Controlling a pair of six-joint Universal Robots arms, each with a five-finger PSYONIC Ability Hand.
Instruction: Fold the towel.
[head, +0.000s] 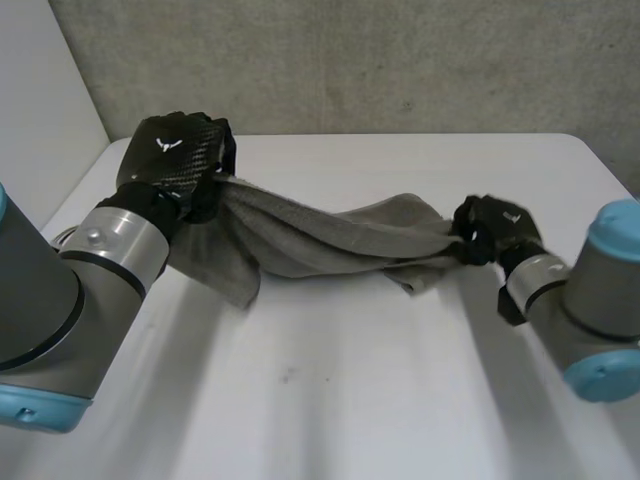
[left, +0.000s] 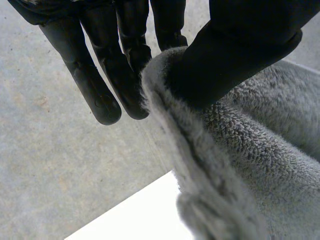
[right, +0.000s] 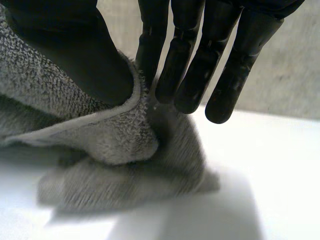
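Left arm (head: 60, 290) nearest, raised at the left side. Left robot hand (head: 175, 160): thumb clamps the towel's edge against straight fingers, raised over the far left of the tabletop (head: 330, 400). Grey towel (head: 320, 235) strung between both hands, sagging and bunched, its lower folds resting on the tabletop by the right side. Right robot hand (head: 492, 228): thumb and fingers pinched on the other end, held lower. Judged progress: early. Towel gripped and lifted, no clean fold laid; bringing the ends together and flattening remain.

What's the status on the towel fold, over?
Left hand pinching towel at one end, raised. Right hand pinching opposite end, low. Towel strung between, partly on table. Nothing in the way.
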